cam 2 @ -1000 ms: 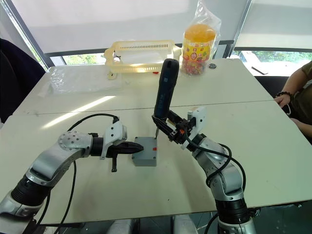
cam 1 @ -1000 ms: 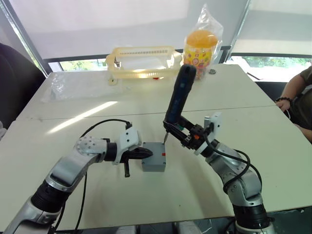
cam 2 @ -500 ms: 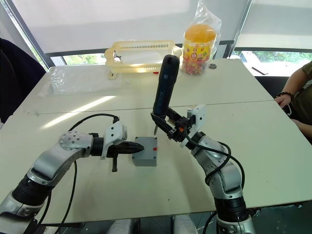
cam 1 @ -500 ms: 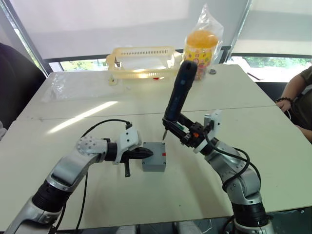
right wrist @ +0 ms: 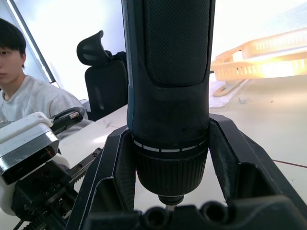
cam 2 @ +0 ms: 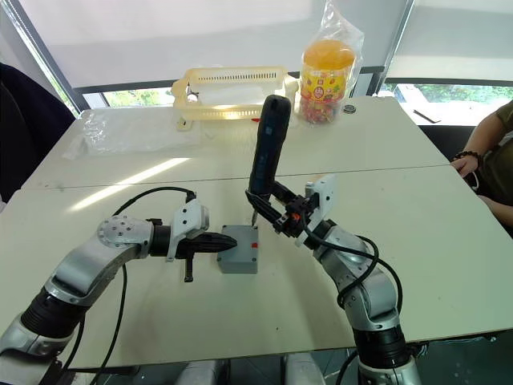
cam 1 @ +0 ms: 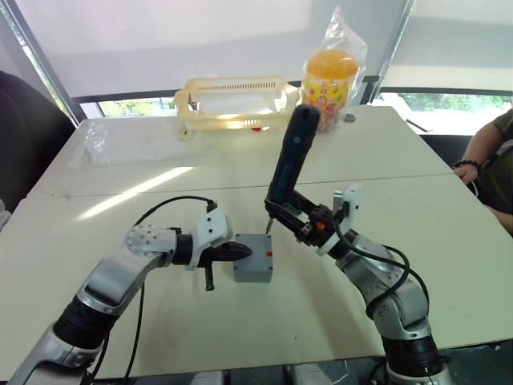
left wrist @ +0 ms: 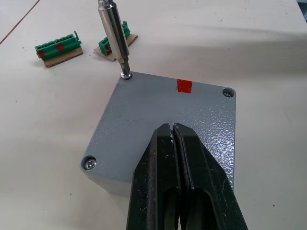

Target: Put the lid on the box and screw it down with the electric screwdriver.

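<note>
With the lid (left wrist: 163,115) seated and our closed left gripper (left wrist: 173,136) pressing it, our right gripper (cam 1: 298,222), clamped on the electric screwdriver (cam 1: 287,156), drives a far-corner screw (left wrist: 126,75); remaining corners likely follow.

Left pincer (left wrist: 173,139): fingers pressed together, arm bent inward. Right pincer (cam 2: 271,210): clamped, forearm raised, angled inward.

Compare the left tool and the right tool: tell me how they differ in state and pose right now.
The left tool is shut and empty, its fingers pressing on the lid of the box. The right tool is shut on the electric screwdriver. The left lies nearly level with the table; the right holds the screwdriver near upright, bit at a corner screw. Both work on the same box.
</note>
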You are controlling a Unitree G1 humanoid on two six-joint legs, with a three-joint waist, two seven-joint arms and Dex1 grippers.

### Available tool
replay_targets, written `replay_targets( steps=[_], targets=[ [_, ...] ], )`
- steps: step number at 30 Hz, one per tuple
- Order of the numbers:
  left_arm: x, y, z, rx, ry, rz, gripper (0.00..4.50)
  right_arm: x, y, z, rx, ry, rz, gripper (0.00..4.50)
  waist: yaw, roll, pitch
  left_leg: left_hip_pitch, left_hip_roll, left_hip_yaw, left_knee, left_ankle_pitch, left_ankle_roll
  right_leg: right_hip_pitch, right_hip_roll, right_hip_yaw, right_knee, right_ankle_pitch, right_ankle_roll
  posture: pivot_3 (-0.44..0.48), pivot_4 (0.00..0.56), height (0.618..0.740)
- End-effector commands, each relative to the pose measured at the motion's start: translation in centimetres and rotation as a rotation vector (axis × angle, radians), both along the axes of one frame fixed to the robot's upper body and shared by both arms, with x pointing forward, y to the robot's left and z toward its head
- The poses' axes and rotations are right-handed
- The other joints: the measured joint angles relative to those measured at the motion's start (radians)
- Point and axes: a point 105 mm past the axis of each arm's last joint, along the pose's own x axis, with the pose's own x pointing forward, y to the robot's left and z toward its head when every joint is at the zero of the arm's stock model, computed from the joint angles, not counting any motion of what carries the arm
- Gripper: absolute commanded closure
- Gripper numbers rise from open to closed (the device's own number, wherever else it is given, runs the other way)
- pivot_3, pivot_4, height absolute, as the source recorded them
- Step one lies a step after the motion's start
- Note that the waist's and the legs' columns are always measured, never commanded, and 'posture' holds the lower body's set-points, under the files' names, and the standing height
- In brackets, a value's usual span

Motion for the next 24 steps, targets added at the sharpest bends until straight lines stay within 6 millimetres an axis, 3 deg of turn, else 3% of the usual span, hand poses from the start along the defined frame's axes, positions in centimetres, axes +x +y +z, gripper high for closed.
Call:
replay_targets(
  steps=[1,13,24],
  targets=[
    [0.1,0.28,-0.62,0.027,0.014,0.022,4.5,-0.82,0.16,1.86,0.019,-0.094,0.011,2.73,0.0,0.0,0.0,0.0,0.0,0.0,0.0,0.0,0.0,0.0,0.0,0.0,0.0,0.0,0.0,0.0,0.15,0.74],
    [0.07,0.2,-0.55,0.025,0.013,0.021,4.5,-0.7,-0.09,2.54,0.047,-0.104,-0.003,2.73,0.0,0.0,0.0,0.0,0.0,0.0,0.0,0.0,0.0,0.0,0.0,0.0,0.0,0.0,0.0,0.0,0.15,0.74],
    [0.09,0.07,-0.5,0.024,0.012,0.02,4.5,-0.64,-0.17,1.98,0.03,-0.096,-0.008,2.73,0.0,0.0,0.0,0.0,0.0,0.0,0.0,0.0,0.0,0.0,0.0,0.0,0.0,0.0,0.0,0.0,0.15,0.74]
  ],
)
